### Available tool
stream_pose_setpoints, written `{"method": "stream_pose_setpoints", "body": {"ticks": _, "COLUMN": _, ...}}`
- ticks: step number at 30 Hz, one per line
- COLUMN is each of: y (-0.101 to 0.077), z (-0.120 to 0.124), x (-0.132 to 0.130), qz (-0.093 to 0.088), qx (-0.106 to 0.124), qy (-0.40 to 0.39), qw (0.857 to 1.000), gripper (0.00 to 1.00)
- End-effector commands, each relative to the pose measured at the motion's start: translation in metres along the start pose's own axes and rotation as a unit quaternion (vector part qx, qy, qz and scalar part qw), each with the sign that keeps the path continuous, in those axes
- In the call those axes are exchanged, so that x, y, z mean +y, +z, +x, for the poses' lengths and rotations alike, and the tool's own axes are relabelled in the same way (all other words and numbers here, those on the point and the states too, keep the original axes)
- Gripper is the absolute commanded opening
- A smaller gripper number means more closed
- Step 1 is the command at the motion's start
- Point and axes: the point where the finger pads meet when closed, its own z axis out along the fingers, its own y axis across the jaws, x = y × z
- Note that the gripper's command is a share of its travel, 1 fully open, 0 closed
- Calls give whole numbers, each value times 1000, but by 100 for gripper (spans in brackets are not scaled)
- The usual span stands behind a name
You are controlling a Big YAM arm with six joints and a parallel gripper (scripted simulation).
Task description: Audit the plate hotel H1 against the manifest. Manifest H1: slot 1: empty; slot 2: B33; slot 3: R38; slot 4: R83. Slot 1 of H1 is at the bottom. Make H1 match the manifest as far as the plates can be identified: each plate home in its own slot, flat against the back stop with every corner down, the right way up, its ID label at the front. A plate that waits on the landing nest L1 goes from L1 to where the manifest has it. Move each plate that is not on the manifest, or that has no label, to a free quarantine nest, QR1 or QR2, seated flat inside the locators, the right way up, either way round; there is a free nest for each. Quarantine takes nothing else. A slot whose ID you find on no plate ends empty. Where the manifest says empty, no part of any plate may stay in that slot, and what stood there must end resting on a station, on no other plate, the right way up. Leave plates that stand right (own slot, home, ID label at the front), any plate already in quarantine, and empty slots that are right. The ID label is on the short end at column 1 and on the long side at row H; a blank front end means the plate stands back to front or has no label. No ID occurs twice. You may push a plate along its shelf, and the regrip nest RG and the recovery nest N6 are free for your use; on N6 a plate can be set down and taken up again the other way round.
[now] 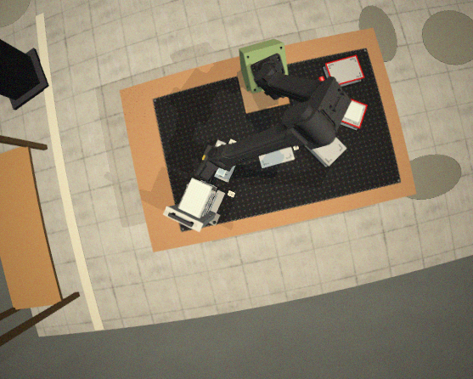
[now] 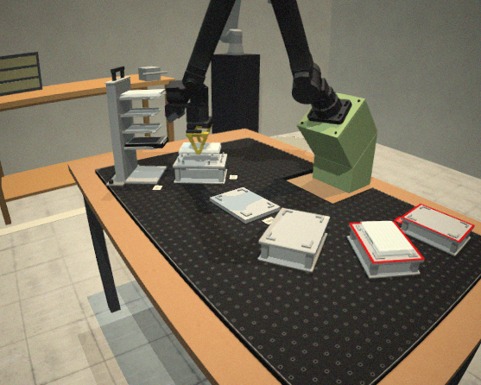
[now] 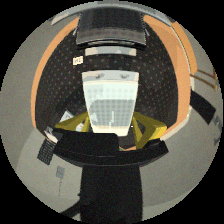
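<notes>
My gripper [image 2: 199, 144] is shut on a white plate [image 2: 198, 147], its yellow fingers on the plate's two long sides in the wrist view [image 3: 112, 127]. The plate [image 3: 111, 107] is level at the top of a raised grey nest [image 2: 199, 168] beside the plate hotel H1 [image 2: 132, 129]. I cannot tell whether it rests on the locators. The hotel's top shelf holds a white plate [image 2: 142, 93]. The bottom shelf holds a dark plate [image 2: 146, 141] that sticks out at the front. The two middle shelves look bare. No label is readable.
One red-edged quarantine nest holds a white plate [image 2: 387, 239]; the other [image 2: 437, 222] is bare. A flat pale nest [image 2: 243, 204] and a raised grey nest [image 2: 295, 237] stand mid-table. The green arm base [image 2: 342, 147] is at the back.
</notes>
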Motion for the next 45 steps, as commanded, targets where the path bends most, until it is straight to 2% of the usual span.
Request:
{"method": "stream_pose_setpoints", "body": {"ticks": 1, "y": 6, "z": 3, "x": 2, "qz": -2, "qx": 2, "qy": 3, "qw": 1000, "gripper": 86}}
{"method": "stream_pose_setpoints", "body": {"ticks": 14, "y": 14, "z": 2, "x": 2, "qz": -1, "qx": 2, "qy": 3, "qw": 1000, "gripper": 86}}
{"method": "stream_pose_setpoints", "body": {"ticks": 15, "y": 8, "z": -2, "x": 2, "qz": 1, "qx": -7, "qy": 2, "qw": 1000, "gripper": 86}}
{"method": "stream_pose_setpoints", "body": {"ticks": 18, "y": 16, "z": 1, "x": 2, "qz": -1, "qx": 1, "qy": 2, "qw": 1000, "gripper": 86}}
{"method": "stream_pose_setpoints", "body": {"ticks": 29, "y": 24, "z": 1, "x": 2, "qz": -1, "qx": 1, "qy": 2, "qw": 1000, "gripper": 86}}
{"method": "stream_pose_setpoints", "body": {"ticks": 32, "y": 19, "z": -2, "x": 1, "qz": 1, "qx": -4, "qy": 3, "qw": 1000, "gripper": 86}}
{"method": "stream_pose_setpoints", "body": {"ticks": 34, "y": 25, "z": 0, "x": 3, "qz": -1, "qx": 1, "qy": 2, "qw": 1000, "gripper": 86}}
{"method": "stream_pose_setpoints", "body": {"ticks": 45, "y": 33, "z": 1, "x": 3, "qz": -2, "qx": 1, "qy": 2, "qw": 1000, "gripper": 86}}
